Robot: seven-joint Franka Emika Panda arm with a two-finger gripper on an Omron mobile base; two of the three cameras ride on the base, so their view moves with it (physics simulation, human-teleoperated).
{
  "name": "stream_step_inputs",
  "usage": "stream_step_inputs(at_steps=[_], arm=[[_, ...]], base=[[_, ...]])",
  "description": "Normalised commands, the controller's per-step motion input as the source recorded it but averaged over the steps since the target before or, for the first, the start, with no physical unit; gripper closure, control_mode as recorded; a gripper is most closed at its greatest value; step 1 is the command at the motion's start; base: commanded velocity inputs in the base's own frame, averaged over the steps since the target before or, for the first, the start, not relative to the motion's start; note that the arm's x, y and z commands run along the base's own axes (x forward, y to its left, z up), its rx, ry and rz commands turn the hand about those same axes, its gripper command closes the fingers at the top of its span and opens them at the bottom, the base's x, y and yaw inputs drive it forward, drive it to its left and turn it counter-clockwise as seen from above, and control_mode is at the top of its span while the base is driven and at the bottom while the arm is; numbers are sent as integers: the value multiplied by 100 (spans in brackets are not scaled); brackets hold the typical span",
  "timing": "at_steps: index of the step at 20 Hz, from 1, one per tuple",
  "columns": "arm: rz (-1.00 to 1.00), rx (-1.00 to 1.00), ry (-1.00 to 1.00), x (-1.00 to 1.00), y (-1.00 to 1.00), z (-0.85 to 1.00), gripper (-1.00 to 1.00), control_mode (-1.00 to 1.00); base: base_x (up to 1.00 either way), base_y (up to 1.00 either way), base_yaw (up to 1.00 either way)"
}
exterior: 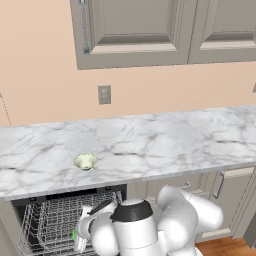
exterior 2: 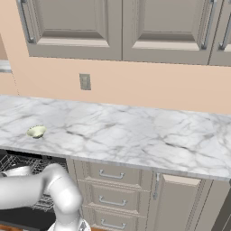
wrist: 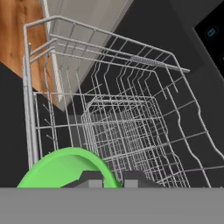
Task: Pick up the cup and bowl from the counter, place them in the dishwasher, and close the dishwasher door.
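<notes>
The jaws (wrist: 111,178) were clamped on the rim of the green cup (wrist: 65,168), held over the dishwasher's wire rack (wrist: 127,127). The cream bowl (exterior: 85,161) sat on the worktop (exterior: 165,140), at about twelve o'clock from the rack.

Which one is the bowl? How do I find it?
Look along the long marble counter under the wall cabinets. Above the open dishwasher, near the counter's front edge, sits the bowl: small, shallow and cream, alone on the marble, unlike the green cup down in the gripper.

Wall outlet (exterior: 104,94) below grey upper cabinets (exterior: 135,30).
</notes>
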Motion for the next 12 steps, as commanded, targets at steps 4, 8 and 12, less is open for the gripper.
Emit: stream_step_inputs(at_steps=[4, 8, 12], arm=[[3, 0, 0, 12, 0, -27, 100, -100], [4, 0, 0, 17, 0, -32, 100, -100], [4, 0, 0, 14, 0, -35, 100, -100]], base=[[0, 0, 0], [0, 0, 0], [0, 0, 0]])
